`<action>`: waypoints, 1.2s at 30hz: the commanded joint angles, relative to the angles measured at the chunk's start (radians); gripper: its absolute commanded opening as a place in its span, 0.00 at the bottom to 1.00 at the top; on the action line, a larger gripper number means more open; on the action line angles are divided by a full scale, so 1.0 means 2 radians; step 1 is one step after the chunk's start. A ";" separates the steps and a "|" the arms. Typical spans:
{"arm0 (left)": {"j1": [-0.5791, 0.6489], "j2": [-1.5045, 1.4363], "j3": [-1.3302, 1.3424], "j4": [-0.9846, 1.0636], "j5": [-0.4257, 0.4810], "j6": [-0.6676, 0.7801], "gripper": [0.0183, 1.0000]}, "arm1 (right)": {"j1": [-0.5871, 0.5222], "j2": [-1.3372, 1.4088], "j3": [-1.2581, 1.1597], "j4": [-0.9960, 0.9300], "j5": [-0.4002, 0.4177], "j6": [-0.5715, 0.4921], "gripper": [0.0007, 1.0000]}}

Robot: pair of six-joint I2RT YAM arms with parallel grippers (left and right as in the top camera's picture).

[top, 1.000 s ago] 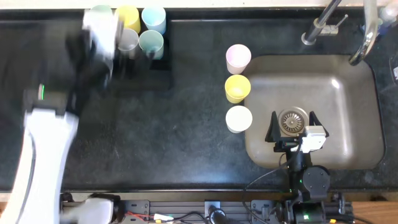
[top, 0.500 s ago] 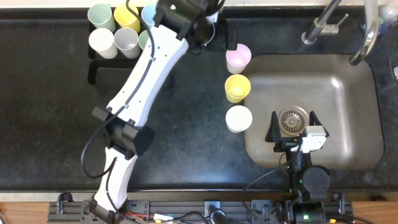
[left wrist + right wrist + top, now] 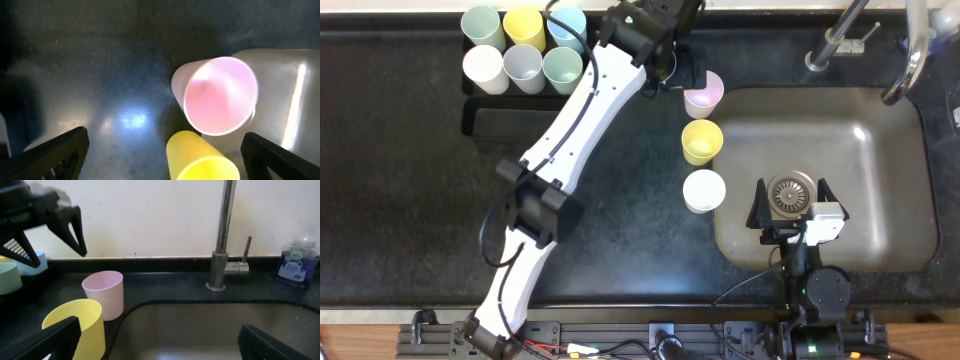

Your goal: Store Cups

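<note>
Three cups stand in a row on the dark counter by the sink's left rim: pink (image 3: 703,91), yellow (image 3: 701,141) and white (image 3: 704,190). My left gripper (image 3: 681,67) hangs open over the counter just left of the pink cup, touching nothing. From the left wrist, the pink cup (image 3: 220,95) and yellow cup (image 3: 200,157) lie ahead between the open fingers of my left gripper (image 3: 164,140). My right gripper (image 3: 790,205) is held open and empty above the sink near the drain. It looks toward the pink cup (image 3: 103,300) and yellow cup (image 3: 75,327).
A black rack (image 3: 530,110) at the back left holds several upright cups, among them green (image 3: 482,22), yellow (image 3: 524,25) and blue (image 3: 567,25). The steel sink (image 3: 880,200) takes up the right side, with a faucet (image 3: 220,245) and soap bottle (image 3: 297,262) behind it.
My left arm swung from the cup rack at the back left across to the pink cup, then edged closer to it. The right arm stayed still.
</note>
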 commanded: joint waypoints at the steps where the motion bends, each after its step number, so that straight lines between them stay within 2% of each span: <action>1: -0.001 0.024 0.016 0.008 0.001 -0.013 1.00 | 0.001 -0.004 -0.007 0.002 -0.003 0.004 1.00; 8: -0.001 0.042 0.016 0.032 0.023 -0.014 1.00 | 0.001 -0.004 -0.007 0.002 -0.003 0.004 1.00; 36: 0.000 0.071 0.015 0.031 0.018 -0.024 1.00 | 0.001 -0.004 -0.007 0.002 -0.003 0.004 1.00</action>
